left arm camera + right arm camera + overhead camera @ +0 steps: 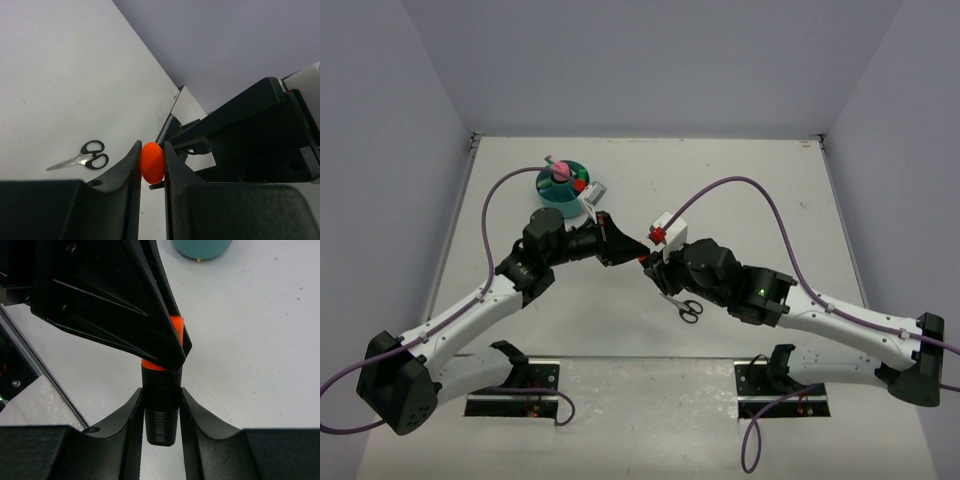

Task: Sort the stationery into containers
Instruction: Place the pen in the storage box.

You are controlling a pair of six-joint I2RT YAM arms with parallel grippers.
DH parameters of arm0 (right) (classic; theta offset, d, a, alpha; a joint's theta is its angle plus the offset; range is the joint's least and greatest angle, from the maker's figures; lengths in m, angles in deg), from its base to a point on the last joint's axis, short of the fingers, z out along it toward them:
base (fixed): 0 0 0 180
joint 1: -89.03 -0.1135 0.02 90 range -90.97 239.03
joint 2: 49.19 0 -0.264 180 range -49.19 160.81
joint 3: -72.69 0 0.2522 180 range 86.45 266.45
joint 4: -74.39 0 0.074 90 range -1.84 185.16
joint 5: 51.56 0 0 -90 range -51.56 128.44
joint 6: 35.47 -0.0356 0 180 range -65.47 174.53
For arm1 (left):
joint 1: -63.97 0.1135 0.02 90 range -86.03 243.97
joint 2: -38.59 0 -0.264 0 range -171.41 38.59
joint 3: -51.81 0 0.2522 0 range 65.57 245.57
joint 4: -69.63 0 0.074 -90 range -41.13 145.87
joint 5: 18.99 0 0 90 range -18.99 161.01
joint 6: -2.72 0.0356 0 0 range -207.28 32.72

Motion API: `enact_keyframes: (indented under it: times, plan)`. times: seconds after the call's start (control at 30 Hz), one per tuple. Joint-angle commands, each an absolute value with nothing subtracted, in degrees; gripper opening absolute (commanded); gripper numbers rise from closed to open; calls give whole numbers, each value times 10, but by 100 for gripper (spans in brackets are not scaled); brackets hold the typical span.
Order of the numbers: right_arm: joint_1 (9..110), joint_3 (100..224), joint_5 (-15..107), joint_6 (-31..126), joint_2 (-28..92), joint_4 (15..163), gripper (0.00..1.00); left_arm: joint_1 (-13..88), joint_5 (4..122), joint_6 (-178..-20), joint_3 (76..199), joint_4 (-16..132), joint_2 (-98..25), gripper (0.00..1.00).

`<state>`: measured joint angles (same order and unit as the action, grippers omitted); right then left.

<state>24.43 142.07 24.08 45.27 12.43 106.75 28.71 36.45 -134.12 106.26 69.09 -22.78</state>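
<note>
A black-and-orange marker (161,410) hangs above the table's middle between both grippers. My right gripper (161,400) is shut on its black barrel, barcode end toward the wrist. My left gripper (152,160) is shut on the marker's orange cap (152,162), and its black fingers (125,305) cover most of the cap in the right wrist view. In the top view the two gripper tips meet at the marker (645,258). The teal organizer (561,184) stands at the back left with a pink item (560,173) in it. Black-handled scissors (686,307) lie on the table under the right arm.
The scissors (87,156) lie flat, blades pointing left in the left wrist view. The bottom of the teal organizer (202,247) shows at the top edge of the right wrist view. Pale lavender walls enclose the table at the left, back and right.
</note>
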Motion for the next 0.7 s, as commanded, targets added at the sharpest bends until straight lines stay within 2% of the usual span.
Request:
enact_keyframes:
  times: [0.0, 0.03, 0.1, 0.13, 0.23, 0.33, 0.47, 0.67]
  plan:
    - [242, 1447, 205, 464, 132, 1047, 14, 282, 348, -1327, 1076, 704, -223, 0]
    - [242, 1445, 192, 456, 133, 1047, 37, 281, 377, -1313, 1088, 674, -224, 0]
    - [242, 1430, 144, 426, 136, 1048, 96, 281, 498, -1258, 1135, 566, -227, 0]
    - [244, 1423, 117, 415, 136, 1049, 99, 281, 557, -1239, 1156, 515, -227, 0]
    - [253, 1387, 70, 376, 108, 1055, 99, 288, 756, -1197, 1231, 411, -268, 0]
    - [281, 1354, 54, 325, 52, 1076, 99, 317, 858, -1183, 1319, 340, -339, 0]
    - [337, 1328, 45, 271, -2, 1093, 99, 379, 932, -1181, 1411, 314, -424, 0]
    - [355, 1304, 53, 278, -5, 1093, 99, 390, 1040, -1129, 1563, 293, -546, 0]
